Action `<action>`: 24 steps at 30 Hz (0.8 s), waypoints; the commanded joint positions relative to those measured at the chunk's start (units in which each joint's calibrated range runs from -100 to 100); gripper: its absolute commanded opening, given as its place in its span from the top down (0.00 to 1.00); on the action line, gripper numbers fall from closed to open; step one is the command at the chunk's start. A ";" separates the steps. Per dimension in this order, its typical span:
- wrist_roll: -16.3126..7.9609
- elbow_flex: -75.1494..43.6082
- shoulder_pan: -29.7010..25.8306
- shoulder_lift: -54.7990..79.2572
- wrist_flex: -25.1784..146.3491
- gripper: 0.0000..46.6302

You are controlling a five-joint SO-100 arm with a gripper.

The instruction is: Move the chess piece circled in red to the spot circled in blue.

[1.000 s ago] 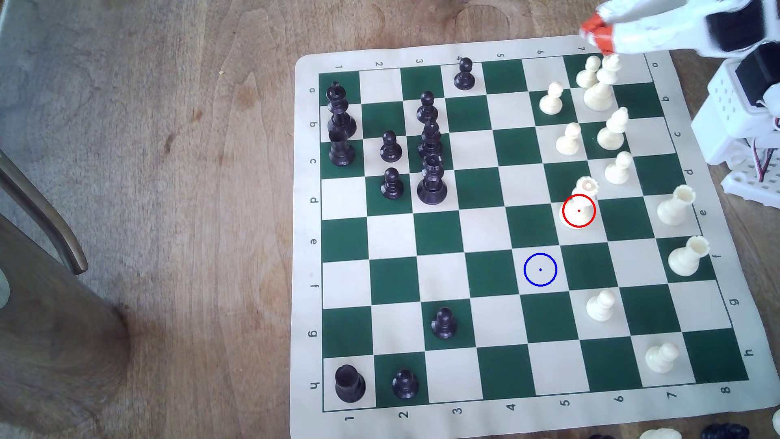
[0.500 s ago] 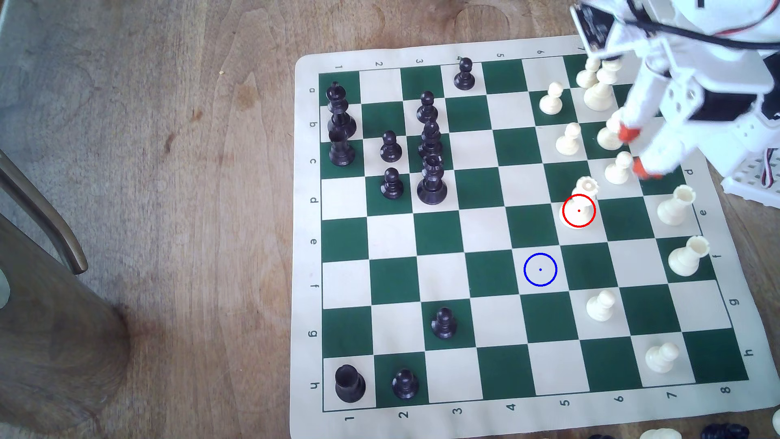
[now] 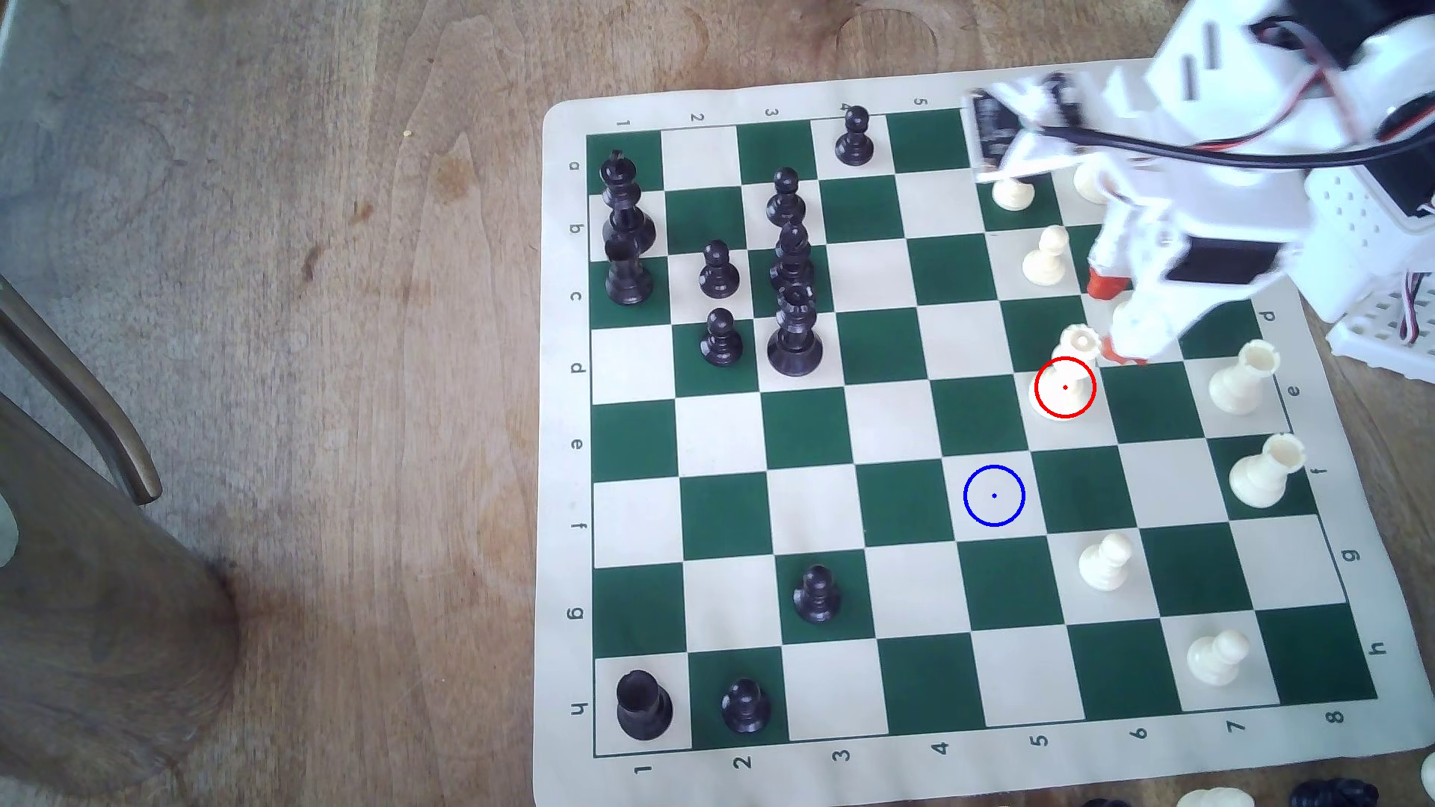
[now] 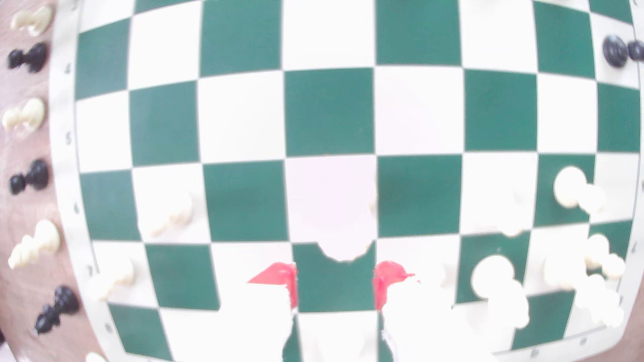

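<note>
The white arm's gripper (image 3: 1112, 322) hangs above the chessboard (image 3: 893, 497) on the wooden tabletop (image 3: 310, 388), its red-tipped jaws partly open and empty, one tip just beside the crown of the cream queen (image 3: 1075, 365). The queen stands upright on its red-ringed cream square, with a cream pawn (image 3: 1046, 256) close behind it. The blue-ringed spot (image 3: 994, 495) lies bare, one square diagonally off toward the exterior view's lower left. From the wrist camera the queen (image 4: 343, 240) sits ahead of the red fingertips (image 4: 291, 285) and roughly centred on the gap, not yet between them. A clean pickup likely means keeping that centring, lowering until the jaws bracket the stem below the crown — not the scalloped rim — and closing without brushing the neighbouring pawn.
</note>
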 commanded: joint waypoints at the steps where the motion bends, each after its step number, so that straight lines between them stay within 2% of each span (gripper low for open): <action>1: -0.68 -5.45 1.22 5.12 1.59 0.75; 4: -1.17 -7.81 0.90 5.55 2.74 0.74; 8: -1.95 -9.53 0.36 4.78 2.33 0.66; 12: -2.39 -10.07 -0.35 4.78 1.92 0.63; 24: -1.95 -3.27 0.20 4.61 -2.58 0.58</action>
